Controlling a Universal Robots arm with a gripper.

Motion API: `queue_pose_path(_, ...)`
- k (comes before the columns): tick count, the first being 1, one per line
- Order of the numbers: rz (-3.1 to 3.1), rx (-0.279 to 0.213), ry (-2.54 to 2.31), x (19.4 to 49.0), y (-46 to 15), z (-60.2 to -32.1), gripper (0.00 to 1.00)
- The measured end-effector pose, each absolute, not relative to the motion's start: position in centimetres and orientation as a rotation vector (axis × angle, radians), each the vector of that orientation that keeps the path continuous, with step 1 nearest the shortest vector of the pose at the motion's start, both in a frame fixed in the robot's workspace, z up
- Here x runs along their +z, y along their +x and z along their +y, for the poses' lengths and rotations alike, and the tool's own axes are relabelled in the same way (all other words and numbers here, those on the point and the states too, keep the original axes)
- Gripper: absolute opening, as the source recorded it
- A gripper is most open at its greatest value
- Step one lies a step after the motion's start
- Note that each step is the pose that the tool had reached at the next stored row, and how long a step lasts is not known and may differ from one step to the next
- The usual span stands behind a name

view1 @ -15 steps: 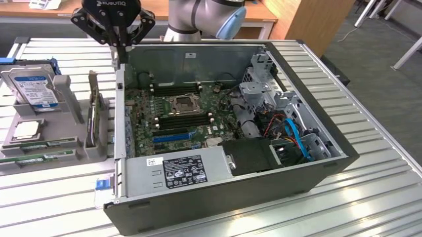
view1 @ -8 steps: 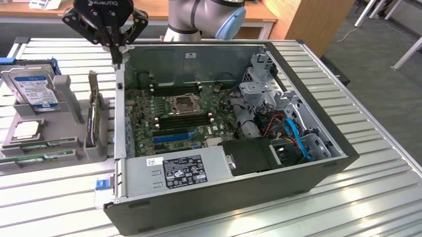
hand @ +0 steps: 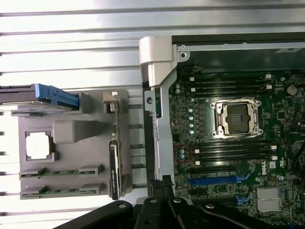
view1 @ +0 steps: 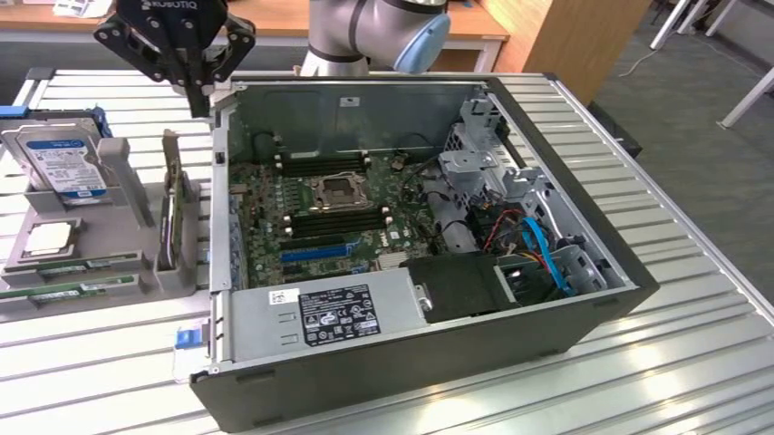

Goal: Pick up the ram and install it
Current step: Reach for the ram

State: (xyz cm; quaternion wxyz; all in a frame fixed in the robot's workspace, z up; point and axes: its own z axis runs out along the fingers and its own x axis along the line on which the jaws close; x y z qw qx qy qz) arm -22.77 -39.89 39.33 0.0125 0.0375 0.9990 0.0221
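Nearest, the open computer case [view1: 400, 381] lies on its side on the table [view1: 677, 362], so the motherboard [view1: 260, 217] faces up for reaching from above. Beside it, toward the table's edge at the exterior view's left, a grey holder [view1: 127, 181] keeps the ram [view1: 87, 265] seated in a slot, probably for a repeatable pickup. The hand [view1: 199, 101], fingers together and empty, hovers over the case's far corner, well apart from the ram.

You see an open computer case [view1: 484, 362] lying on the slatted table [view1: 690, 362], its motherboard [view1: 272, 217] and bare processor socket [view1: 335, 191] exposed. At the exterior view's left, beside the case, a grey holder [view1: 121, 172] carries a hard drive [view1: 61, 163], an upright expansion card [view1: 172, 213] and a processor chip [view1: 49, 238].
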Motion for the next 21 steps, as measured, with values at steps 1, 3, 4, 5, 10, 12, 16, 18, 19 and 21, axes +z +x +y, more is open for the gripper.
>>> queue_pose_path(1,3.114,0.069,0.117,39.3,-23.0,-39.9,0.10)
queue_pose_path(3,3.114,0.069,0.117,39.3,-23.3,-39.9,0.10)
queue_pose_path(4,3.114,0.069,0.117,39.3,-23.5,-39.9,0.10)
queue_pose_path(5,3.114,0.069,0.117,39.3,-23.7,-39.9,0.10)
queue_pose_path(10,3.114,0.069,0.117,39.3,-24.6,-39.9,0.10)
queue_pose_path(12,3.114,0.069,0.117,39.3,-25.0,-39.9,0.10)
queue_pose_path(16,3.114,0.069,0.118,39.3,-25.9,-39.9,0.10)
queue_pose_path(18,3.114,0.069,0.118,39.3,-26.3,-39.9,0.10)
queue_pose_path(19,3.114,0.069,0.119,39.3,-26.5,-39.9,0.10)
queue_pose_path(21,3.114,0.069,0.119,39.3,-26.9,-39.9,0.10)
